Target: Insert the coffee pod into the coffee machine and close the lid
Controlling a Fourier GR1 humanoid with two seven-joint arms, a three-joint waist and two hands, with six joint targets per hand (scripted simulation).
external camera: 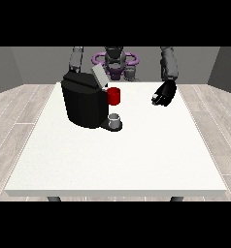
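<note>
The coffee machine (84, 102), a black block, stands on the white table (117, 160) at about ten o'clock from the table's middle. Its grey lid (99, 76) is tilted up and open at the machine's top, toward one o'clock. Just below the lid, at the machine's three o'clock side, sits a red cylinder (114, 96), which may be the coffee pod or its holder; which of the two cannot be told. Under it, at the machine's five o'clock, a small grey cup (115, 119) stands on the dark base plate. The hand at the view's right (164, 95) hangs above the table at about two o'clock from the table's middle, well apart from the machine; it holds nothing, and its fingers look relaxed and slightly bent downward. The hand at the view's left is hidden behind the machine; only its grey forearm (76, 59) shows above the machine, at twelve o'clock, so its state cannot be told.
</note>
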